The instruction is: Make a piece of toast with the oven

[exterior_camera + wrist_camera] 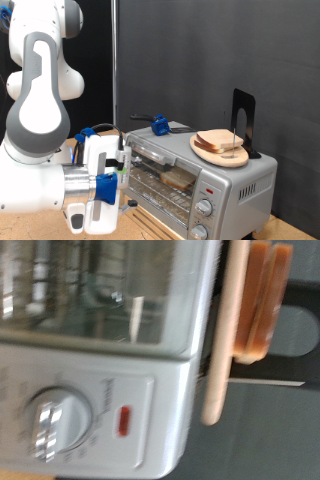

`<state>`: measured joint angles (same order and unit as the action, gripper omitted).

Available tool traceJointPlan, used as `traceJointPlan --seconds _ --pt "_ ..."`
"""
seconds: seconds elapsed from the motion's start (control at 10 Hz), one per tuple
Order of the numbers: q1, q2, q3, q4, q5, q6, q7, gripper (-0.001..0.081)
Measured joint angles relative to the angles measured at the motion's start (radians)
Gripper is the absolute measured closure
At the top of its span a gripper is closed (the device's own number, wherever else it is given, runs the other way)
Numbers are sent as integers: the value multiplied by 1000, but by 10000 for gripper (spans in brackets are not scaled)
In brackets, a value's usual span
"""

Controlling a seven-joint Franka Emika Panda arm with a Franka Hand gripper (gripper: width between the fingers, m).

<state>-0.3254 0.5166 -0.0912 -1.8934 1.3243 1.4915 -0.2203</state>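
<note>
We see the oven point(190, 170) with a round wooden plate point(220, 150) on its roof, and bread slices point(216, 142) lie on that plate. Inside the oven, behind the glass door point(155, 185), a piece of toast point(180, 178) rests on the wire rack. The gripper point(122, 172) hangs just in front of the oven door, well apart from the toast inside and below the plate. Its fingers are spread. In the wrist view the oven's knob point(57, 423) and red lamp point(125, 421) appear close up.
</note>
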Motion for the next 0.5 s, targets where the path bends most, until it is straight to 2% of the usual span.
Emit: traceJointPlan --seconds 0.1,0.2,0.5 --pt "-5 15 5 17 16 -46 -9 -2" --pt "-6 45 14 52 40 -55 -34 -2" --pt "-4 177 50 181 89 -28 -79 -2"
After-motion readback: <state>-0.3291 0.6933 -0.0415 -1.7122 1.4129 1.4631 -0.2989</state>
